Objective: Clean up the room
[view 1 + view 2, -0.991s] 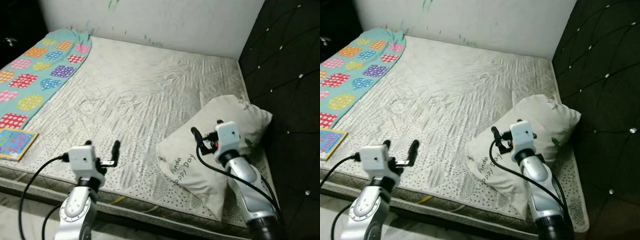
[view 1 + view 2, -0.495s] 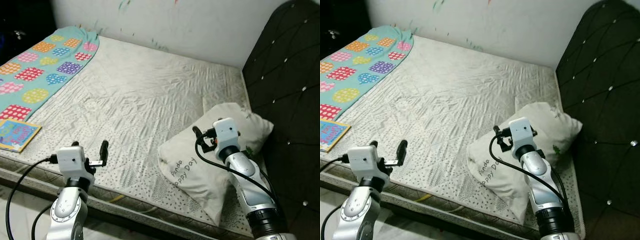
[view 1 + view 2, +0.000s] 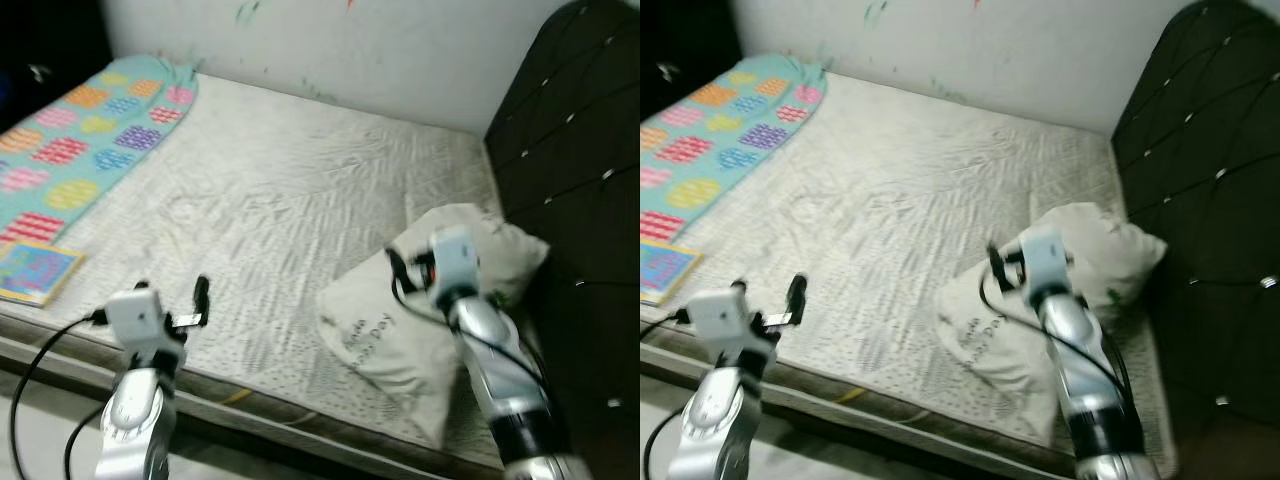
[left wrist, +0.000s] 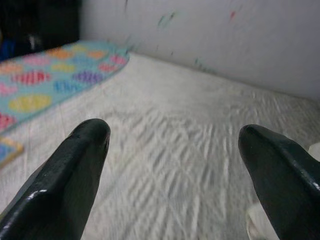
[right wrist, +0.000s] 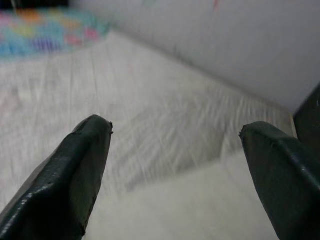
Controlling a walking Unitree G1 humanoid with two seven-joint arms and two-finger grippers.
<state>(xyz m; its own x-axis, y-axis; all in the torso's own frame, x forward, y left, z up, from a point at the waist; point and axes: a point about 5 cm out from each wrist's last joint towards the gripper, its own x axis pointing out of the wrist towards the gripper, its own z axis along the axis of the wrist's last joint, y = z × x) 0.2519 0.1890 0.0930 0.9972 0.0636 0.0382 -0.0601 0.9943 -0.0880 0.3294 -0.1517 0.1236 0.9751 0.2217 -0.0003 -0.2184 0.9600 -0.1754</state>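
A bare grey-white mattress (image 3: 280, 180) lies before me. A white pillow (image 3: 395, 335) printed "Panda Happy Day" rests at its near right corner, against the dark headboard. My right gripper (image 3: 410, 262) hovers open just above the pillow's upper edge; in the right wrist view its fingers (image 5: 75, 170) stand wide apart with nothing between them. My left gripper (image 3: 172, 290) is open over the mattress's near edge, empty, and points across the bed (image 4: 170, 150). A teal blanket (image 3: 70, 150) with coloured patches covers the far left side. A colourful book (image 3: 35, 270) lies at the near left edge.
A black tufted headboard (image 3: 570, 150) walls off the right side. A white wall (image 3: 350, 40) with small paint marks runs behind the bed. The mattress's front edge (image 3: 260, 400) is right before me, with floor below it.
The camera has shifted a little and the picture is now blurred by motion. Both grippers stay open in about the same places over the bed edge and the pillow.
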